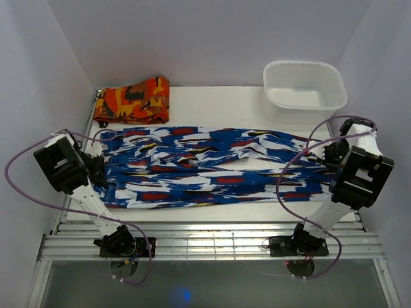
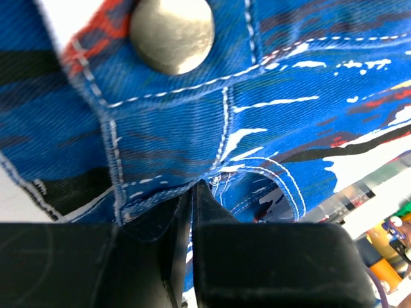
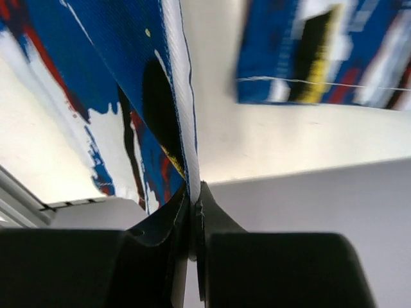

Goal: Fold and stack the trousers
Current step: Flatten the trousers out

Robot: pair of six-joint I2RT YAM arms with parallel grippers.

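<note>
The blue-and-white streaky trousers [image 1: 212, 165] lie stretched left to right across the white table, the two legs side by side with a gap between them. My left gripper [image 1: 101, 168] is shut on the waistband end; in the left wrist view [image 2: 192, 189] the jaws pinch blue cloth [image 2: 257, 102] below a metal button [image 2: 171, 33]. My right gripper [image 1: 332, 154] is shut on the leg-hem end; in the right wrist view [image 3: 194, 192] the jaws pinch a white cloth edge [image 3: 173, 96] lifted off the table.
A folded orange-red-and-black cloth [image 1: 133, 101] lies at the back left. A white plastic tub [image 1: 304, 90] stands at the back right. White walls close in both sides. Purple cables loop by both arms.
</note>
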